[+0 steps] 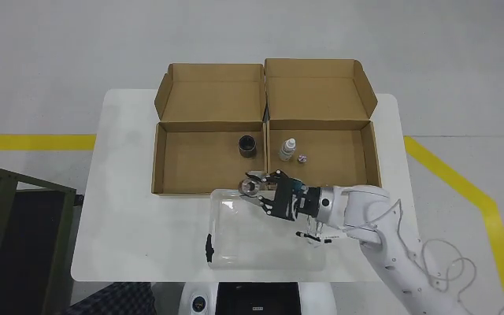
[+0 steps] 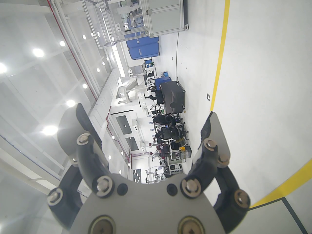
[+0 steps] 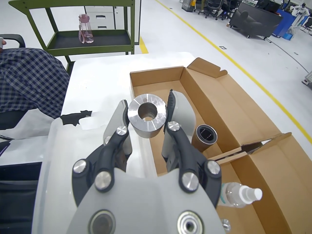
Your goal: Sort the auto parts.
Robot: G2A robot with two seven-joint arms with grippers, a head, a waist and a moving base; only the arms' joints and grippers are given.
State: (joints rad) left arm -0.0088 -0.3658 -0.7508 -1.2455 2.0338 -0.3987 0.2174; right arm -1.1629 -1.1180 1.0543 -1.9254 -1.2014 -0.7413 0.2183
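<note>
Right hand [image 3: 147,108] around steel ring [image 3: 146,120] above left box [image 3: 156,79], black sleeve [image 3: 204,136] inside.

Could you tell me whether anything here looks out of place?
A small spray bottle stands upright in the right cardboard box; it hardly looks like an auto part. The dark sleeve in the left cardboard box and the metal ring in the right gripper look fine.
</note>
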